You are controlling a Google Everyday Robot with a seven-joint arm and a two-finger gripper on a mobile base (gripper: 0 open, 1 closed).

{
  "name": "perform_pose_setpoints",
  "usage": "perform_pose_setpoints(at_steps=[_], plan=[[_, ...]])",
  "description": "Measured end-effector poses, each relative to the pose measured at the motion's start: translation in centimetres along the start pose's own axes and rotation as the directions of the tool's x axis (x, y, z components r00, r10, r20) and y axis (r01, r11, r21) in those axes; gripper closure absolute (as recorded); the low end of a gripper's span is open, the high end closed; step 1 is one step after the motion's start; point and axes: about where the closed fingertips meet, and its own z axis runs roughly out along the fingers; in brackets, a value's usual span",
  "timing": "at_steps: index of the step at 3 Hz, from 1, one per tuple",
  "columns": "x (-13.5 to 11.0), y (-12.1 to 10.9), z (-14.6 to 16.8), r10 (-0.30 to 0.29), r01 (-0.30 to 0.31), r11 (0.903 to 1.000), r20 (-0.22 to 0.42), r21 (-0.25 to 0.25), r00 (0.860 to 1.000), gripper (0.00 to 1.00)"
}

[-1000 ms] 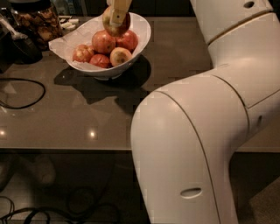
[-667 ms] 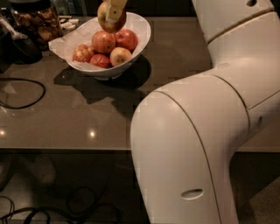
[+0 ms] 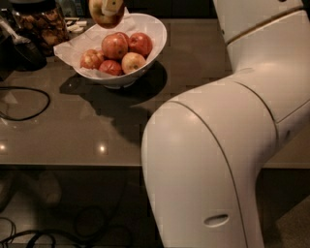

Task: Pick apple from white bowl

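The white bowl (image 3: 154, 38) sits on the dark counter at the upper left, lined with crumpled white paper. Several apples lie in it, two deeper red ones (image 3: 115, 44) and a small pale one (image 3: 133, 61) among them. My gripper (image 3: 110, 6) is at the top edge of the view, above the bowl's left half, shut on the yellow-gold apple (image 3: 104, 17). The apple hangs clear above the bowl. Only the tips of the fingers show; the rest is out of frame.
My white arm (image 3: 227, 145) fills the right and the foreground. A jar of brown snacks (image 3: 41, 24) stands at the back left, with a dark utensil (image 3: 22, 46) beside it. A black cable (image 3: 29, 104) loops on the counter's left. The counter edge runs along the lower left.
The gripper has lifted the yellow-gold apple up and a little to the left, away from the other apples in the bowl.
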Motion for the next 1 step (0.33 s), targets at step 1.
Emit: perform_pose_setpoints(at_steps=[1], plan=[[-1.84,-0.2,-1.07,-0.061,0.06,0.9979,0.05,0.022,0.997,1.0]])
